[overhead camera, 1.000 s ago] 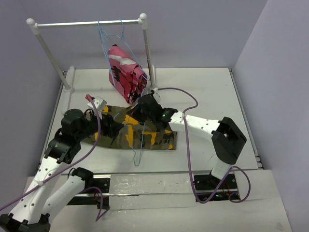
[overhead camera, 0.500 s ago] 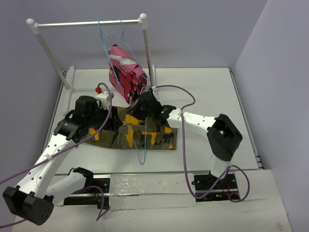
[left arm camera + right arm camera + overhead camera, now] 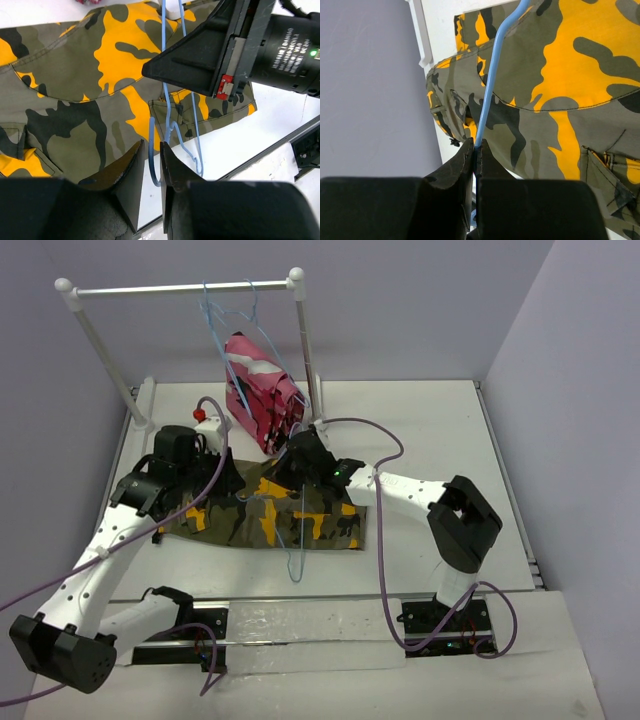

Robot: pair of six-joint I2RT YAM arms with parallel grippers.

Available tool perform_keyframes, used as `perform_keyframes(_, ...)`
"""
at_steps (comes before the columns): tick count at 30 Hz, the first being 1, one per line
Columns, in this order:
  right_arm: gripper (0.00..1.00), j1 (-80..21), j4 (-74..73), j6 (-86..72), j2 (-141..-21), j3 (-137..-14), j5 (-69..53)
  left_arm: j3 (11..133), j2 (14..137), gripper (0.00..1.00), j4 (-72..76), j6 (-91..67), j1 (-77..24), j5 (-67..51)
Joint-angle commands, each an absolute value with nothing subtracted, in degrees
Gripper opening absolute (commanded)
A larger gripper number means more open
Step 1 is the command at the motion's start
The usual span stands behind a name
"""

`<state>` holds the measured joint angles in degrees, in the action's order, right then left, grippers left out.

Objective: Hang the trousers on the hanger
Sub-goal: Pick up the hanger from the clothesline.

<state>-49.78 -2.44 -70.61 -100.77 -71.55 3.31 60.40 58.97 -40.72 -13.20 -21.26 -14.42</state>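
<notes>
Right two-finger gripper [image 3: 476, 149]: jaws clamped on thin light-blue wire hanger [image 3: 492, 85], which crosses olive-green, black and orange-yellow camouflage cloth trousers [image 3: 570, 75]. Trousers: spread flat on white table [image 3: 430, 420], between arms. Left two-finger gripper [image 3: 151, 146]: jaws narrowly apart above trousers, holding nothing.

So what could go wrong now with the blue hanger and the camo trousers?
1. The right gripper pinches only a thin wire of the hanger, so it might twist or slip out.
2. The trousers lie flat under the hanger and the left gripper is open, holding nothing, so the cloth could bunch up when tugged.
3. The pink garment hangs close to the right gripper and might get bumped.
</notes>
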Motion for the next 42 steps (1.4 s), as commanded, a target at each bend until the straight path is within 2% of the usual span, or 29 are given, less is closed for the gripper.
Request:
perform_keyframes(1, 0.0, -49.21, 1.32, -69.62, -101.7, -71.39, 3.43, 61.11, 59.76, 0.32, -40.76, -14.6, -21.01, -16.28)
perform_keyframes(3, 0.0, -49.13, 1.32, -69.87, -101.78, -71.54, 3.34, 60.56, 60.11, 0.37, -40.35, -14.59, -21.01, -16.52)
perform_keyframes(7, 0.0, -49.13, 1.89, -70.31, -101.73, -71.23, 3.08, 60.42, 61.16, 0.37, -39.83, -14.5, -21.01, -16.46)
perform_keyframes(9, 0.0, -49.13, 1.74, -70.14, -101.86, -71.39, 3.08, 60.58, 61.63, 0.29, -39.55, -14.63, -21.01, -16.7)
perform_keyframes(10, 0.0, -49.13, 1.65, -70.16, -101.9, -71.47, 3.08, 60.66, 61.72, 0.19, -39.55, -14.78, -21.01, -16.68)
perform_keyframes(11, 0.0, -49.12, 1.58, -70.17, -102.06, -71.54, 3.08, 60.8, 61.81, 0.04, -39.57, -14.89, -21.01, -16.54)
perform_keyframes(13, 0.0, -49.04, 1.53, -69.63, -102.27, -71.6, 3.08, 61.36, 62.01, 0.0, -39.83, -15.12, -21.01, -15.93)
perform_keyframes(15, 0.03, -49.04, 0.82, -68.87, -102.53, -71.99, 3.08, 61.9, 62.1, 0.0, -40.19, -15.17, -20.96, -15.17)
perform_keyframes(21, 0.51, -49.13, -2.64, -63.61, -101.94, -73.0, 1.59, 64.25, 63.82, 0.0, -41.3, -15.28, -18.88, -10.54)
perform_keyframes(29, 0.58, -50.82, -9.1, -57.55, -93.41, -66.63, 4.09, 64.62, 66.23, 0.0, -40.37, -14.73, -17.29, -10.57)
perform_keyframes(33, 0.61, -53.39, -15.38, -55.68, -84.35, -60.49, 8.92, 64.78, 66.71, 0.0, -41.35, -13.38, -16.57, -9.58)
perform_keyframes(36, 0.62, -53.3, -18.85, -57.22, -72.91, -49.44, 11.55, 64.38, 66.77, 0.0, -41.55, -13.07, -15.98, -9.78)
perform_keyframes(40, 0.67, -48.46, -22.02, -58.16, -64.07, -41.92, 11.5, 64.07, 66.68, 0.0, -40.99, -12.63, -15.65, -10.02)
perform_keyframes(42, 0.68, -41.75, -22.11, -57.43, -64.11, -39.87, 9.33, 64.07, 66.75, 0.0, -41.29, -12.48, -15.59, -9.84)
